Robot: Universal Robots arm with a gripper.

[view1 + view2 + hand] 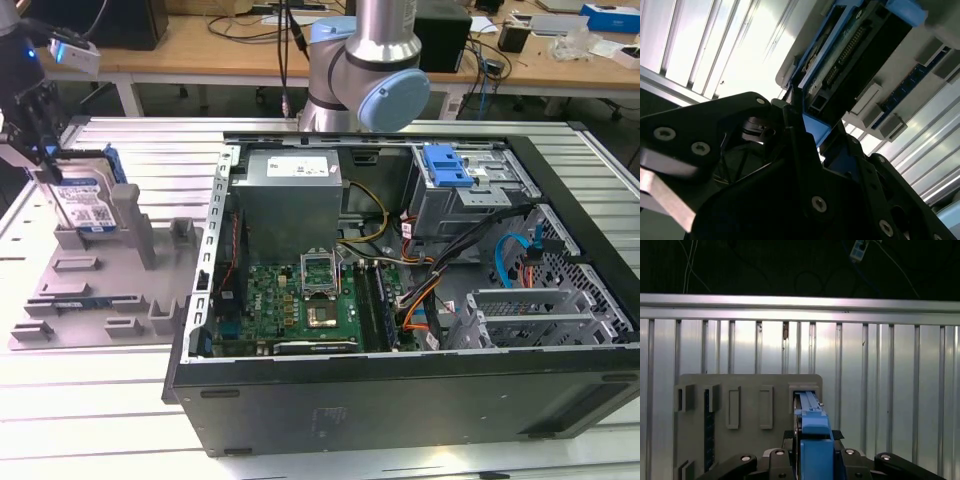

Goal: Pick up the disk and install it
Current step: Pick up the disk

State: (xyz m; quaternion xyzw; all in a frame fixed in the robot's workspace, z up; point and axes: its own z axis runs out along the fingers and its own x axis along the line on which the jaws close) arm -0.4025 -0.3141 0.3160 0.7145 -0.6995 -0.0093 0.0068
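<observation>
The disk (90, 203), silver with a white-and-blue label and a blue bracket, stands on edge at the far corner of the grey fixture tray (100, 290), on the exterior view's left. My gripper (47, 165) comes down over its top edge. In both wrist views the black fingers (777, 456) sit on either side of the blue bracket (813, 437), and the gripper (812, 126) is about half open and still opening. Its lower edge is level with the tray's slot; whether it rests there I cannot tell.
An open computer case (400, 385) lies in the middle of the ribbed metal table (90, 400), with a motherboard, cables and a grey drive cage with a blue latch (447, 165) at its far right. The arm's base (365, 70) stands behind the case. Upright posts rise from the tray.
</observation>
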